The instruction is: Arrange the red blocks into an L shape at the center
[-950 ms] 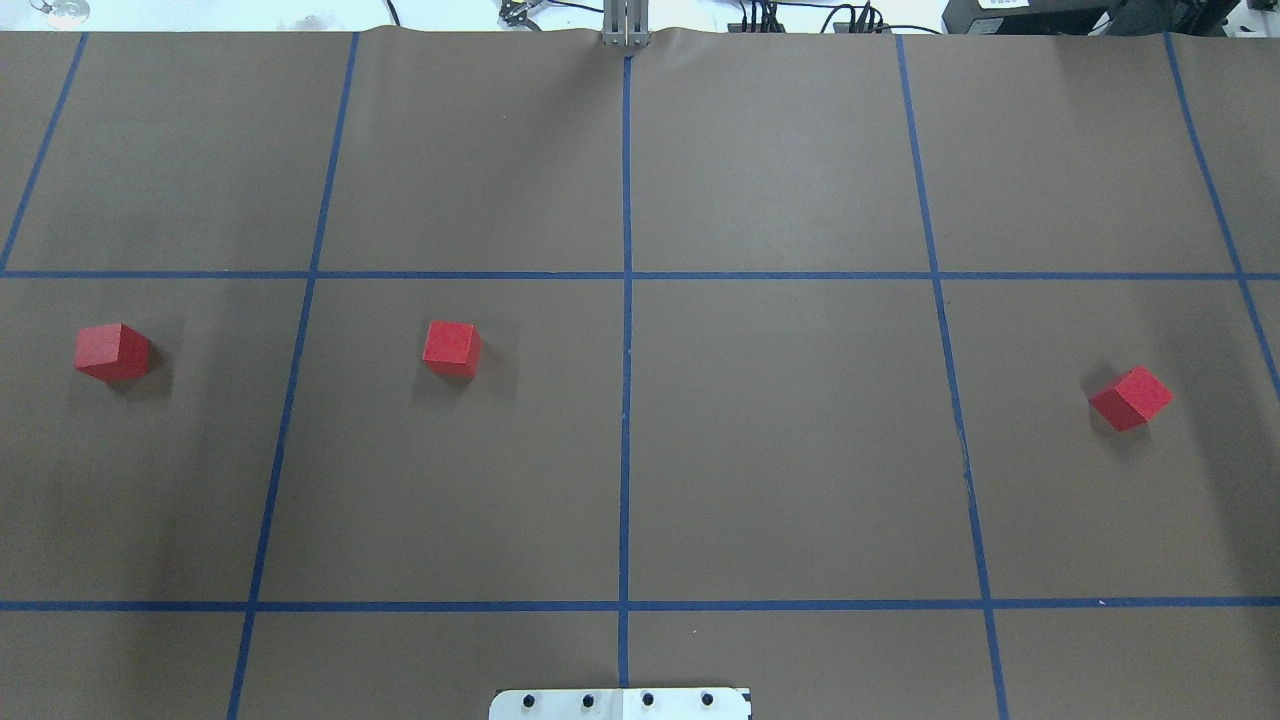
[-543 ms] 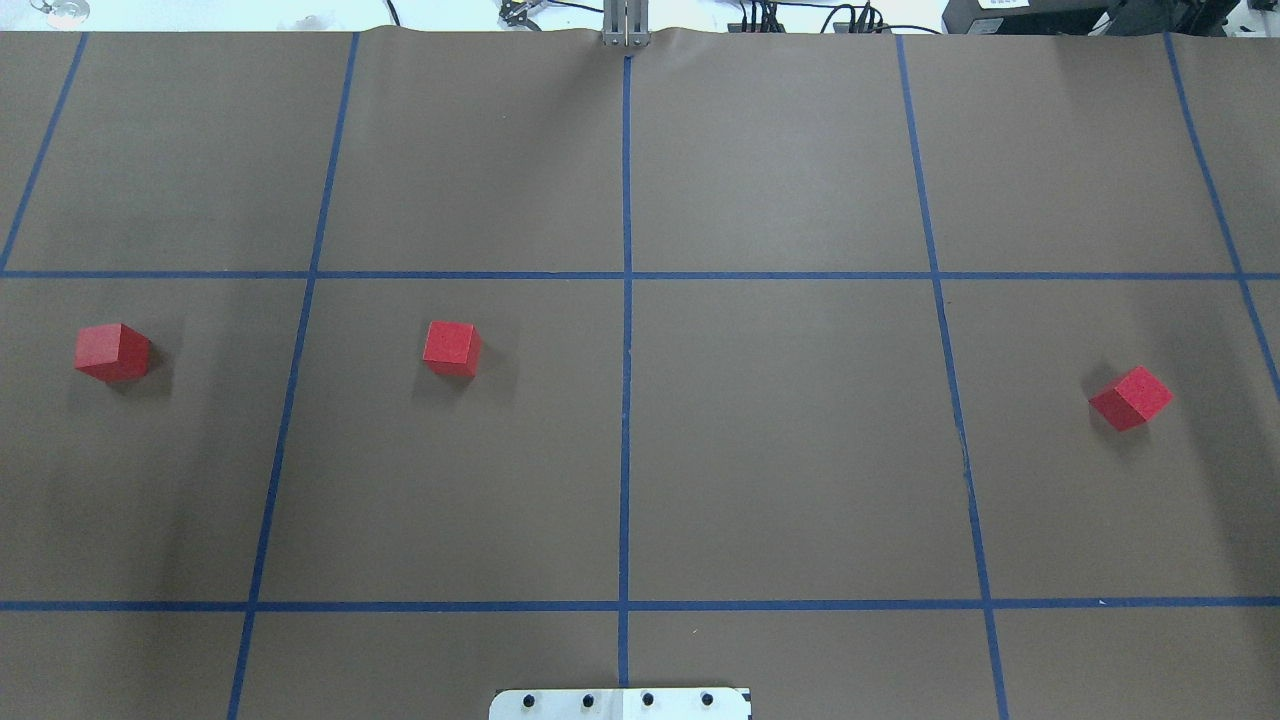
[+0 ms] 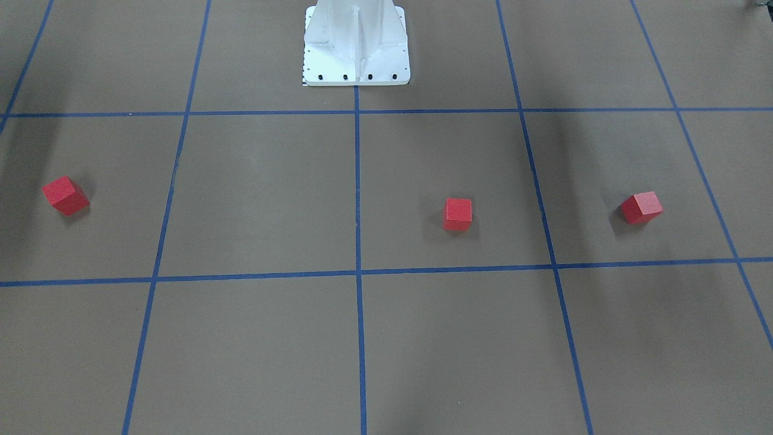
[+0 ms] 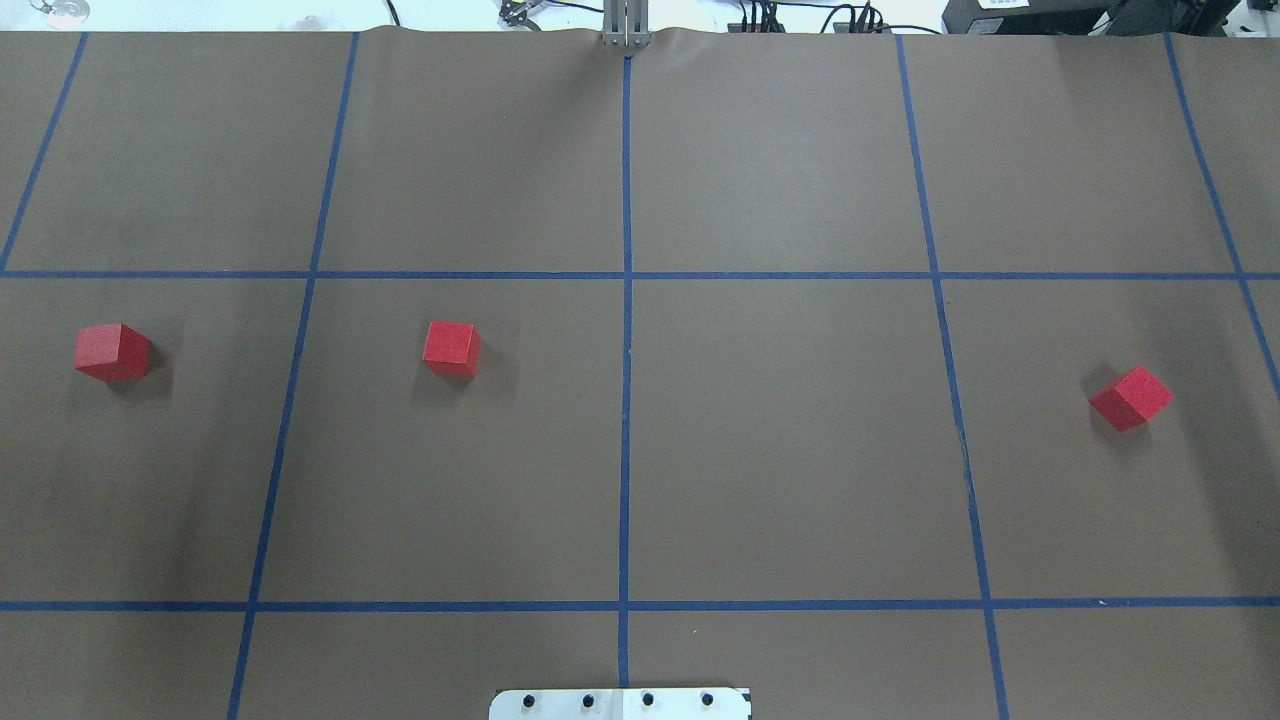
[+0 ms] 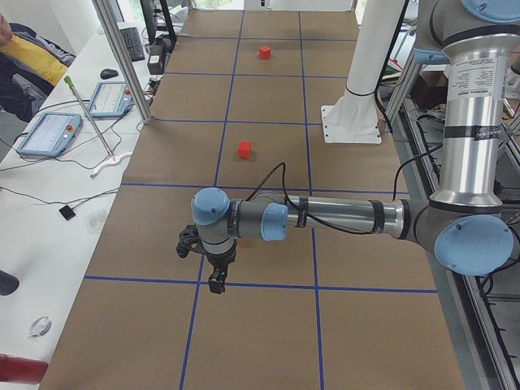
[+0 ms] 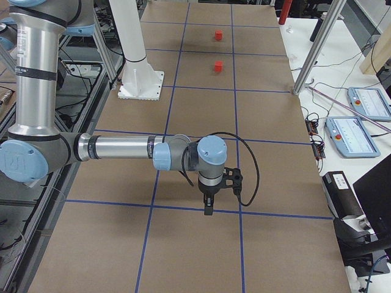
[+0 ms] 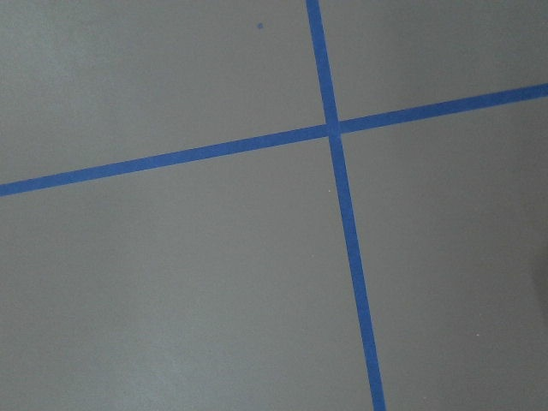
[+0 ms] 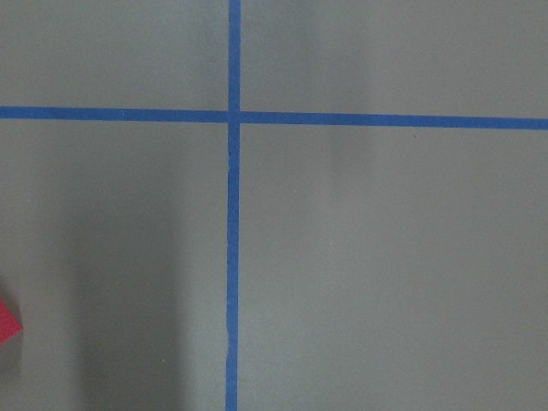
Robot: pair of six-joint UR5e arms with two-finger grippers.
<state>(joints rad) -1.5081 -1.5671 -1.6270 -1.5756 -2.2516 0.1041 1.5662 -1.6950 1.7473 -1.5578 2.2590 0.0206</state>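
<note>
Nothing moved — red blocks [image 4: 452, 348] lie well apart.

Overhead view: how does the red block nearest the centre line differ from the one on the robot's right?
Pose: the near-centre block sits almost square to the blue grid; the right-side block is turned diagonal to it. Place: the near-centre block lies in the square bordering the centre line; the right-side block lies one square further out. Both are matching red cubes, flat on the table.
</note>
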